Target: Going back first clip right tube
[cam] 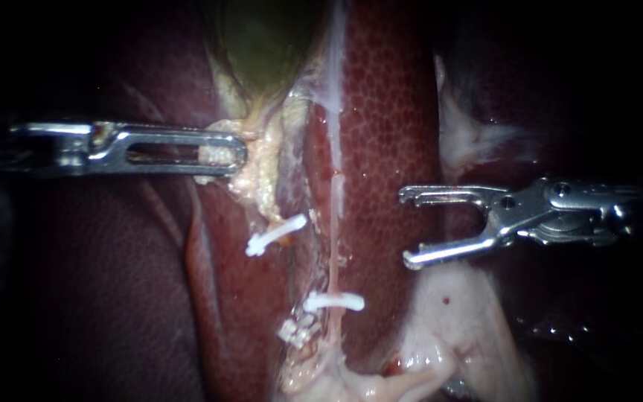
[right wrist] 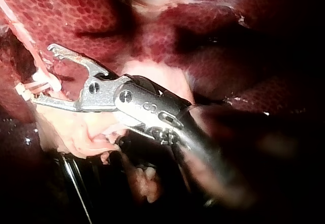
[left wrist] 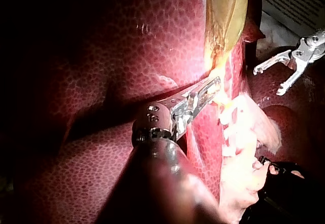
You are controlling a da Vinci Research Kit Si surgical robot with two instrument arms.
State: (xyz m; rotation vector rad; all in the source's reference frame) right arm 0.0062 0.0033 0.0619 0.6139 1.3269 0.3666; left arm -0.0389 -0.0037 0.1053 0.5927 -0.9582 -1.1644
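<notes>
My left instrument [cam: 238,152] comes in from the left, its slotted jaws shut on pale tissue at the neck of the greenish gallbladder [cam: 262,45]. In the left wrist view the same jaws [left wrist: 216,84] hold that yellow tissue. My right instrument [cam: 406,228] hovers over the liver [cam: 388,112], right of the tubes; its jaws are open and empty, as its own view [right wrist: 43,74] confirms. The thin pink right tube [cam: 333,253] carries a white clip [cam: 334,301]. Another white clip [cam: 277,234] sits on the left tube. A third clip [cam: 295,331] lies lower, between them.
Pale fatty tissue [cam: 455,327] spreads under my right instrument, and more of it [cam: 463,134] lies above. Dark red liver lobes [cam: 98,283] fill the left side. A white membrane strip [cam: 334,82] runs down beside the gallbladder.
</notes>
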